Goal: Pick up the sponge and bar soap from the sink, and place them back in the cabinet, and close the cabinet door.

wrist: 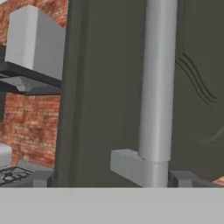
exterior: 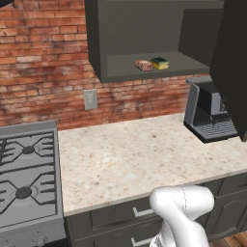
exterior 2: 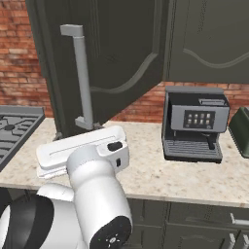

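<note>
Sponge (exterior: pixel 160 62) and bar soap (exterior: pixel 143 65) lie side by side on the open cabinet (exterior: pixel 144 38) shelf, upper middle of the left base view. Gripper (wrist: pixel 112 179) jaws released, spread either side of the cabinet door (exterior 2: pixel 121 53) handle (wrist: pixel 155 87), lower center of the hand view.

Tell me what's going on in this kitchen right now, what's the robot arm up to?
The sponge and the bar soap already sit side by side on the shelf of the cabinet. The cabinet door stands wide open. The gripper, jaws open and holding nothing, is right up against the door's long silver handle, near its lower end. What's left looks like swinging the door shut. A coffee machine stands on the counter nearby.
</note>
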